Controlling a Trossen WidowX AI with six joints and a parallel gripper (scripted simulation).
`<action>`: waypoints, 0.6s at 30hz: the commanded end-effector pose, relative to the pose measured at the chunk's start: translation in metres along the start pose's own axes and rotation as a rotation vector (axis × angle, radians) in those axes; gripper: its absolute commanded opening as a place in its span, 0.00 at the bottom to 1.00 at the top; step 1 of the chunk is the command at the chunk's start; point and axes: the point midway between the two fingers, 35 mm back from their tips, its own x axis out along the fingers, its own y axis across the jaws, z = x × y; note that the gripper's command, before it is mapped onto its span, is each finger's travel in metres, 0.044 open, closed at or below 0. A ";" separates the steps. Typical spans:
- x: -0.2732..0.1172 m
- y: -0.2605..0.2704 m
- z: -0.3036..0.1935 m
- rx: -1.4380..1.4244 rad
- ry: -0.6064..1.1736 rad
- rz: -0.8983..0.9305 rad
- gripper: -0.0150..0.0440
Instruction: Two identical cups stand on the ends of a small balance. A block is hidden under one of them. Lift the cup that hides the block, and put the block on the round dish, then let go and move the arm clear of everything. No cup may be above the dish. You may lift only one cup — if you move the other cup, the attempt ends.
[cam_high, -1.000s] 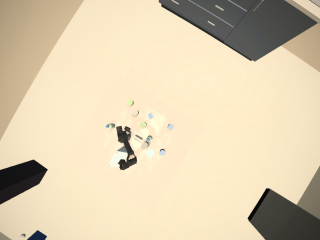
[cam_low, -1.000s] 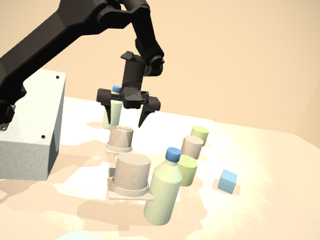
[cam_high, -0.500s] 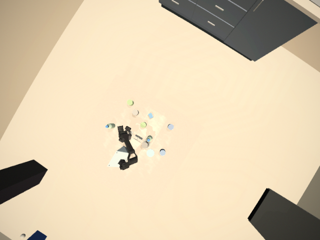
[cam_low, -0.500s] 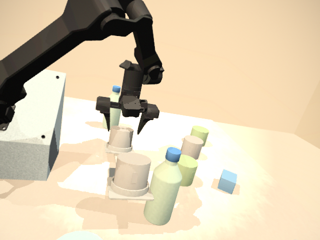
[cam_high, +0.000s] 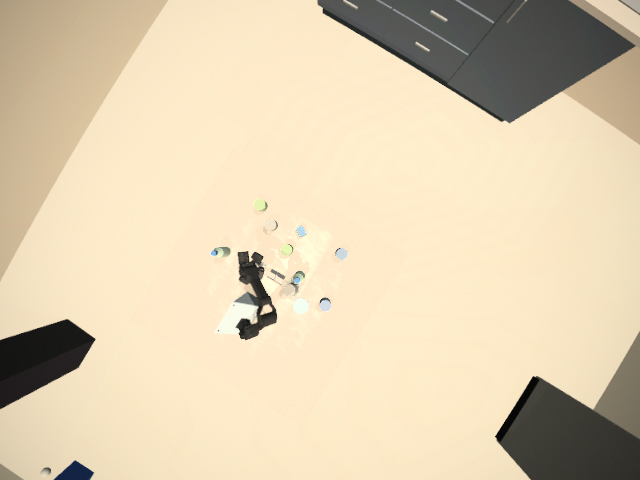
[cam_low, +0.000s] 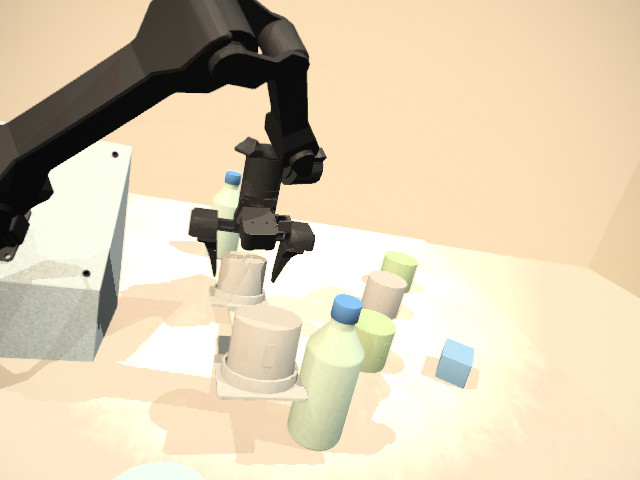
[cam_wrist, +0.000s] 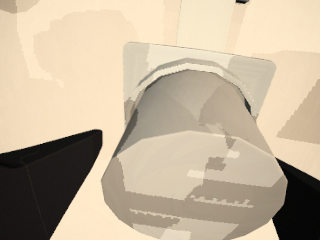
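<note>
The far cup (cam_low: 241, 267) (cam_wrist: 195, 170), beige and upside down, stands on one end of the balance (cam_low: 232, 392) (cam_wrist: 205, 22) (cam_high: 278, 274). The near cup (cam_low: 264, 343) (cam_high: 289, 289) looks the same and stands on the other end. My gripper (cam_low: 243, 277) (cam_wrist: 180, 149) (cam_high: 250, 256) is open and points down, with one finger on each side of the far cup's upper part and nothing gripped. A gap shows beside the left finger in the wrist view. The round dish (cam_high: 300, 306) (cam_low: 159, 472) is pale, with no cup above it. The hidden block is not visible; the balance's tilt is hard to tell.
A bottle (cam_low: 328, 382) (cam_high: 298, 277) stands close beside the near cup; another bottle (cam_low: 225, 206) (cam_high: 220, 252) is behind my gripper. Green cylinders (cam_low: 374, 341) (cam_low: 400, 266), a beige cylinder (cam_low: 383, 294), a blue cube (cam_low: 454, 361) and bluish cylinders (cam_high: 341, 253) (cam_high: 325, 304) stand around.
</note>
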 end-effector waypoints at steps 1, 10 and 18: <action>0.008 -0.005 0.002 -0.011 -0.012 -0.008 1.00; 0.009 -0.005 0.002 -0.011 -0.012 -0.008 0.91; 0.009 -0.005 0.002 -0.011 -0.012 -0.008 0.82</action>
